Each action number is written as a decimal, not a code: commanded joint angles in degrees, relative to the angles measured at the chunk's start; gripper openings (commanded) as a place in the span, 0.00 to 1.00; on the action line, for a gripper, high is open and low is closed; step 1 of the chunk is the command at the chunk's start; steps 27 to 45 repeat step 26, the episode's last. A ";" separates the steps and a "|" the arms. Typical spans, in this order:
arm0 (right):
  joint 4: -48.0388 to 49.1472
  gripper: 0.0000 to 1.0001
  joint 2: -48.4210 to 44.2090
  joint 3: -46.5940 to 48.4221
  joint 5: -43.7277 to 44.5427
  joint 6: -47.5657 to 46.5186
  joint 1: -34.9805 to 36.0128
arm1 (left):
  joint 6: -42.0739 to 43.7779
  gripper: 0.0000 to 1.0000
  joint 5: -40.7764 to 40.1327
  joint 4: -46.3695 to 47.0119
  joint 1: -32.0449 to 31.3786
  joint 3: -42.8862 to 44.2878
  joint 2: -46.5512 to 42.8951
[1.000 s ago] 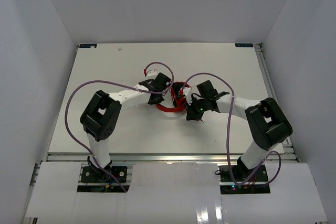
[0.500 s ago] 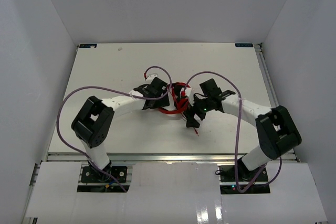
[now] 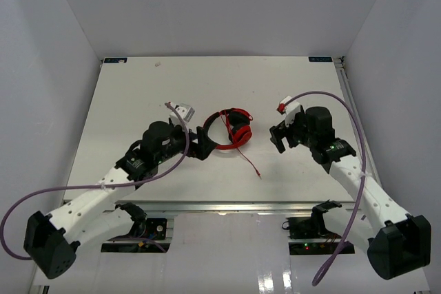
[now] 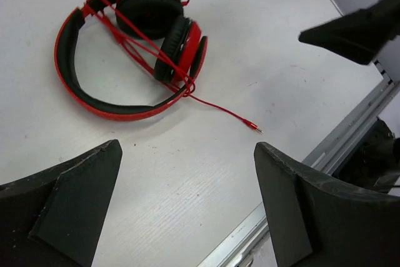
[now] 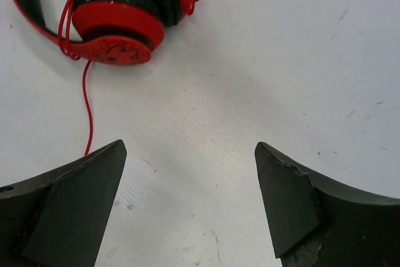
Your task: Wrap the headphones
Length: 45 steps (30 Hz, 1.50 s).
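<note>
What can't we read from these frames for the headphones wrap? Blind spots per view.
- Right wrist: headphones are cut off by the top and left edges, and the headband is mostly out of frame.
- Right wrist: the cable disappears behind the camera's own finger, so the plug end is hidden.
- Top external: the cable's turns around the headphones are too small to count.

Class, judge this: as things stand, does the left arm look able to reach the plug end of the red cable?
Likely yes: the open left gripper faces the plug, which lies on the table ahead of it with nothing between.
</note>
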 commanded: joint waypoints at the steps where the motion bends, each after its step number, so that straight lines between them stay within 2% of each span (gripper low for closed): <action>1: 9.94 0.90 -7.41 -4.82 9.30 6.58 -0.37 | 10.44 0.98 4.81 -0.72 0.02 0.23 -8.49; 6: 12.13 0.90 -8.50 -7.32 11.10 7.46 -0.85 | 17.24 0.98 -3.10 -3.91 -0.04 -1.47 -11.33; 9: 12.49 0.90 -8.50 -7.49 13.57 6.54 -1.70 | 19.32 0.98 -6.73 -2.78 0.02 -6.95 -12.64; 19: 11.87 0.90 -9.44 -8.30 11.90 5.66 -7.07 | 19.85 0.98 -8.36 -1.63 -0.05 -8.06 -17.20; 45: 12.02 0.90 -9.04 -8.69 11.95 5.20 -7.58 | 19.93 0.98 -7.30 -1.61 -0.03 -8.10 -16.57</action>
